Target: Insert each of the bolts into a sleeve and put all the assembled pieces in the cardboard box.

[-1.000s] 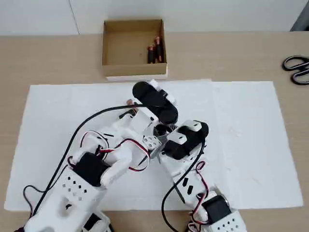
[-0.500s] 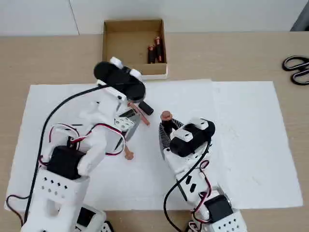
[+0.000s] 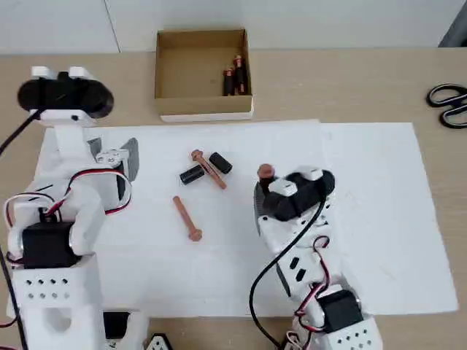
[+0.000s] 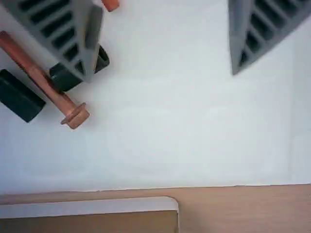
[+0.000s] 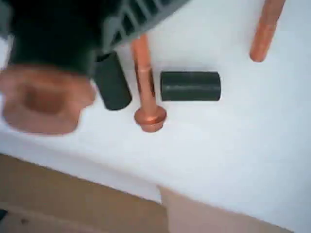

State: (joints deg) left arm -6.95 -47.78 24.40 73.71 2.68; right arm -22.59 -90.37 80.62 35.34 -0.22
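Observation:
My right gripper (image 3: 261,189) is shut on a copper bolt with a black sleeve on it (image 5: 44,97); its head (image 3: 265,172) points away from the arm, above the white sheet. Left of it on the sheet lie a loose bolt (image 3: 208,168) between two black sleeves (image 3: 192,175) (image 3: 220,162), and another bolt (image 3: 187,217) nearer the front. My left gripper (image 3: 113,154) hangs open and empty over the sheet's left part; in the left wrist view its fingers (image 4: 73,34) spread wide above a bolt (image 4: 43,82) and sleeve (image 4: 19,95). The cardboard box (image 3: 166,73) at the back holds assembled pieces (image 3: 235,75).
A white sheet (image 3: 372,219) covers most of the wooden table. Scissors (image 3: 450,104) lie at the far right edge. The box's near wall (image 3: 206,108) sits just beyond the sheet's back edge.
My left arm has swung back from the middle to the far left, uncovering the loose bolts and sleeves. My right gripper drifted slightly right, still holding its piece.

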